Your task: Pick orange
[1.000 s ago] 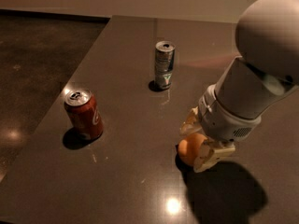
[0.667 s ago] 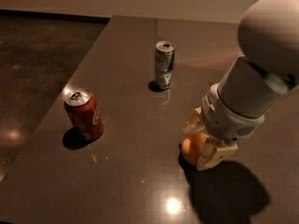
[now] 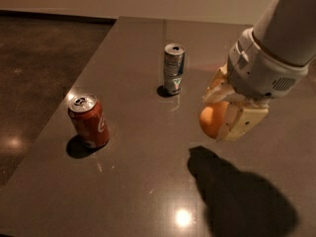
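Note:
The orange [image 3: 211, 119] is a small round orange-yellow fruit held between the cream fingers [image 3: 242, 123] of my gripper [image 3: 223, 113] at the right of the camera view. The gripper is shut on it and holds it clear above the dark table [image 3: 138, 181]; its shadow [image 3: 237, 196] lies on the tabletop below and to the right. The white arm rises to the upper right and hides the far side of the orange.
A red soda can [image 3: 89, 121] stands upright at the left of the table. A slim silver and green can [image 3: 174, 69] stands upright at the middle back. The table's left edge runs diagonally, with dark floor [image 3: 34, 58] beyond it.
The gripper has risen with the orange in it, lifting it off the tabletop; the shadow has drawn away from the fruit. Both cans have stayed in place.

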Tool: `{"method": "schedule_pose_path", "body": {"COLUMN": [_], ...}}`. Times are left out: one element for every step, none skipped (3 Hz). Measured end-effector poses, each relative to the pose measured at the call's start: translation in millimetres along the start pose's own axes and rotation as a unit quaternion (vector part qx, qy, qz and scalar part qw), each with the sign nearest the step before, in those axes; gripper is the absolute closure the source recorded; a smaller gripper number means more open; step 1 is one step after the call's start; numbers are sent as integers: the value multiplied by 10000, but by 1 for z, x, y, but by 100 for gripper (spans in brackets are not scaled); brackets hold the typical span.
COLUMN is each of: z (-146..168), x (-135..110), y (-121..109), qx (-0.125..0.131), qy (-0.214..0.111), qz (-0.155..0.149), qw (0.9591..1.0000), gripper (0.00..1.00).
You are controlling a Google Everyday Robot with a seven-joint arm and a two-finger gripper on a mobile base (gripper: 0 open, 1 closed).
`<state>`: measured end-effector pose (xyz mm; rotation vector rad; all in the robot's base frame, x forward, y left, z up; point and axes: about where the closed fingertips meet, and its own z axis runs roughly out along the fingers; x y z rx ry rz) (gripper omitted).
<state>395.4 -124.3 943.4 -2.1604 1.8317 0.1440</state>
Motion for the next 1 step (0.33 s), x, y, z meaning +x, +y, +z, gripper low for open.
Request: {"method": "schedule_pose_path", "body": {"z": [-5], "x": [-2], "y": [-2], "qx": [59], "qy": [-7], "qz": [-9], "qw": [10000], "gripper": [100]}}
